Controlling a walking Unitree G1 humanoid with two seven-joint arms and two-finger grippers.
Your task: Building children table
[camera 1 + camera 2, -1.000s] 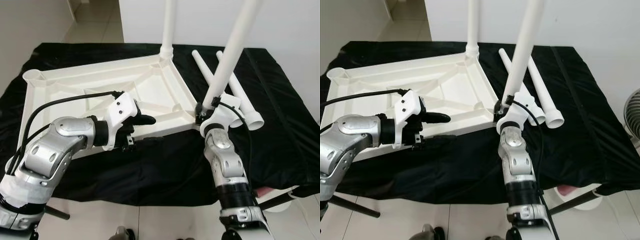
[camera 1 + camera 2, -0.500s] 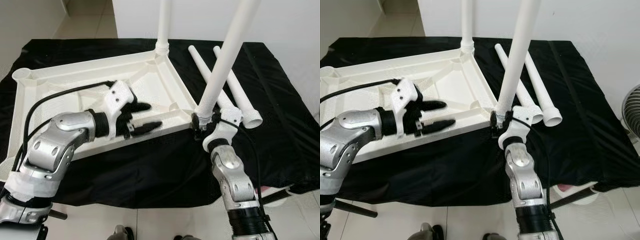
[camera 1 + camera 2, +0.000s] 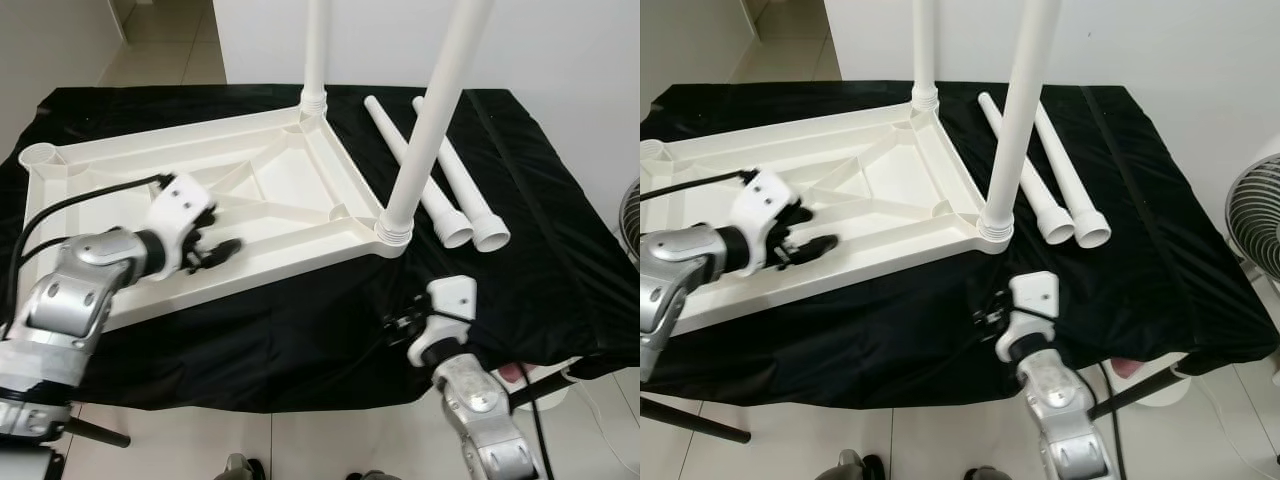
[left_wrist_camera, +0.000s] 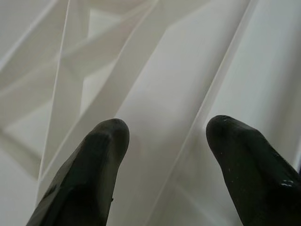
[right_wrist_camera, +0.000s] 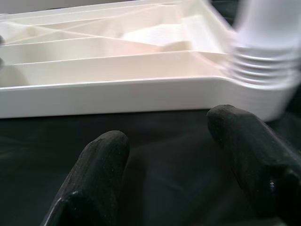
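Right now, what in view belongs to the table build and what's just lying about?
For the build: upturned white tabletop; two fitted legs; two loose legs.
Lying about: black cloth; fan.

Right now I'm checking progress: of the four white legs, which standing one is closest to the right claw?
The near-corner leg, upright in the tabletop corner closest to the right claw. The other standing leg is at the far corner; two legs lie on the cloth.
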